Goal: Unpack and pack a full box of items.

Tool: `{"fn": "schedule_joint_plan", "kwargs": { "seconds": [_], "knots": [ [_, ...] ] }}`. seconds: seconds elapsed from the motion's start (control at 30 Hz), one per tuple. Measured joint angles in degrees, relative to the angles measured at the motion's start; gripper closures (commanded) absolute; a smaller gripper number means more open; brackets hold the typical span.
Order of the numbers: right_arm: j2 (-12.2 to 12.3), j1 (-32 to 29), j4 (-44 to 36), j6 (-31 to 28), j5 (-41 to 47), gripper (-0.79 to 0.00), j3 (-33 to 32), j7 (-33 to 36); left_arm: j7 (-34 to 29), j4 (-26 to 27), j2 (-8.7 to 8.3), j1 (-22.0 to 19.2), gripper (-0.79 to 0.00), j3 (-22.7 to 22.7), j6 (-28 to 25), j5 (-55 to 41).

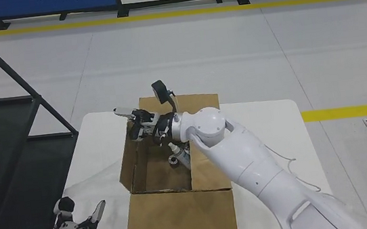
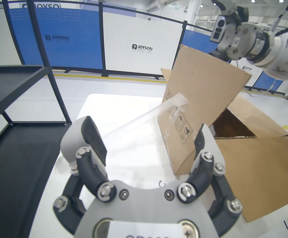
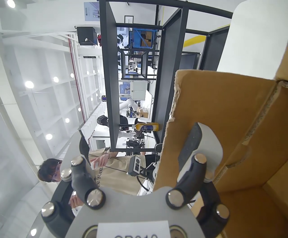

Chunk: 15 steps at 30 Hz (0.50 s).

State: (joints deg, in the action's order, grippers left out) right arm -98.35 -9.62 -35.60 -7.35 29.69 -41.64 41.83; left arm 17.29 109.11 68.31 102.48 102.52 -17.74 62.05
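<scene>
Right gripper (image 3: pixel 138 133) is set open at the inner side of the left flap (image 3: pixel 213 108) of the box (image 1: pixel 181 213), apparently to push it outward; left gripper (image 2: pixel 146 126) is spread empty.

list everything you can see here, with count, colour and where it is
table: 1, white, in front of the robot
cardboard box: 1, brown, on the table, flaps open
items in box: count unclear, whitish, on the box floor
plastic sheet: 1, clear, on the table against the box's outer side
shelf rack: 1, black, beside the table
barrier panels: several, blue and white, at the far floor edge
right hand: open, at the inner side of a raised box flap
left hand: open, empty, over the table's near corner
</scene>
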Motion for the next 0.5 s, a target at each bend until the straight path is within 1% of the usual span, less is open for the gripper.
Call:
{"fn": "schedule_joint_plan", "kwargs": {
  "seconds": [0.13, 0.3, 0.5],
  "knots": [
    [-1.93, 1.12, 1.85, 0.02, 0.45, -0.785, 1.43, 0.26, 0.32, 2.88, 0.17, 0.85, -0.785, -0.39, 1.58, 1.41],
    [-4.25, 2.46, 4.88, -0.75, 0.96, -0.785, 2.69, 0.73, -0.82, 5.64, 0.39, 0.40, -0.785, -1.70, 3.83, 2.90],
    [-6.30, 3.70, 8.54, -2.02, 1.20, -0.785, 3.16, 1.90, -3.27, 6.31, 0.56, -1.89, -0.785, -2.65, 6.04, 3.01]
  ]
}}
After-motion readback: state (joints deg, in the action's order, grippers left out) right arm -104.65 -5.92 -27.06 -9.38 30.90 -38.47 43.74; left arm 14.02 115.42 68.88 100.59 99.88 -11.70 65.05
